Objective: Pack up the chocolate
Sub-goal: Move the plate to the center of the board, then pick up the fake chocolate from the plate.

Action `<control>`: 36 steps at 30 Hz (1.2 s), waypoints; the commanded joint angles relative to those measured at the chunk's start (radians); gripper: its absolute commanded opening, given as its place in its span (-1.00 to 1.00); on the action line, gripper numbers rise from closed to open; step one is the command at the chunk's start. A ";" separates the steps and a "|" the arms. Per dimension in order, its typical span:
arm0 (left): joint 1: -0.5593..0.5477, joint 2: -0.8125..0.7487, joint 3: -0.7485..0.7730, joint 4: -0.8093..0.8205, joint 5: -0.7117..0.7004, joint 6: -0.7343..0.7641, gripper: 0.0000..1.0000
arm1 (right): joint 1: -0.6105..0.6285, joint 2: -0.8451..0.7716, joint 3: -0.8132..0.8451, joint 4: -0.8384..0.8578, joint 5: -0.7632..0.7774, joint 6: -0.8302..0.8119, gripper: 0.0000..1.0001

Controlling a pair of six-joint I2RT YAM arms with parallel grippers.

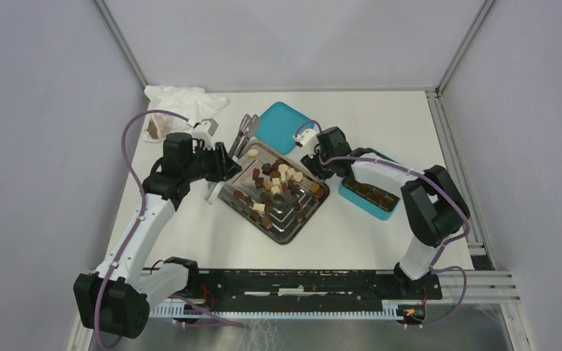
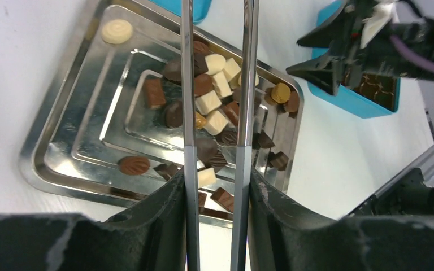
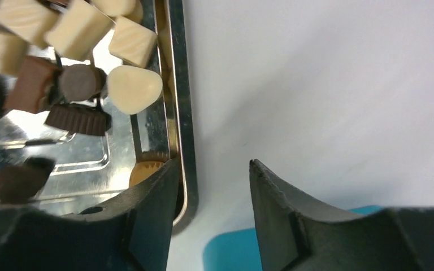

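The chocolate (image 1: 278, 183), small dark, light brown and cream pieces, lies scattered in the steel tray (image 1: 285, 232) at the table's middle. My left gripper (image 1: 227, 164) is at the tray's left corner, shut on steel tongs (image 1: 244, 133). In the left wrist view the two tong arms (image 2: 187, 84) run from between the fingers (image 2: 217, 180) out over the chocolate (image 2: 215, 101). My right gripper (image 1: 313, 167) is open at the tray's right edge. It straddles the tray rim (image 3: 181, 84), one fingertip (image 3: 166, 169) over a caramel piece and the other over the table. Nothing is held between them (image 3: 213, 164).
A teal box with brown dividers (image 1: 369, 194) stands right of the tray, partly under the right arm. Its teal lid (image 1: 282, 124) lies behind the tray. A crumpled white bag (image 1: 183, 102) sits at the back left corner. Frame rails line the table's edges.
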 commanded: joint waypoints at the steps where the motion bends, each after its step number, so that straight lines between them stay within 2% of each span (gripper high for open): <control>1: -0.034 -0.016 0.047 -0.033 0.097 -0.058 -0.15 | -0.045 -0.186 0.034 -0.060 -0.301 -0.149 0.20; 4: -0.136 -0.023 0.075 -0.105 0.003 -0.089 -0.15 | -0.093 -0.287 0.038 -0.184 -0.528 -0.281 0.29; 7: -0.323 -0.024 0.089 -0.162 -0.158 -0.138 -0.15 | -0.171 -0.416 -0.024 -0.236 -0.682 -0.363 0.35; 10: -0.493 -0.016 0.101 -0.224 -0.328 -0.203 -0.15 | -0.297 -0.593 -0.173 -0.149 -0.824 -0.362 0.45; 13: -0.636 0.006 0.111 -0.278 -0.455 -0.268 -0.16 | -0.440 -0.738 -0.320 -0.010 -0.899 -0.287 0.50; 17: -0.774 0.094 0.151 -0.369 -0.571 -0.313 -0.16 | -0.580 -0.798 -0.397 0.037 -0.970 -0.236 0.49; 20: -0.813 0.178 0.189 -0.436 -0.622 -0.301 -0.15 | -0.644 -0.786 -0.396 0.026 -0.983 -0.219 0.49; 27: -0.813 0.326 0.332 -0.536 -0.671 -0.214 -0.12 | -0.653 -0.751 -0.361 -0.038 -0.990 -0.233 0.49; 36: -0.801 0.461 0.409 -0.530 -0.599 -0.106 -0.10 | -0.663 -0.750 -0.369 -0.031 -0.979 -0.233 0.49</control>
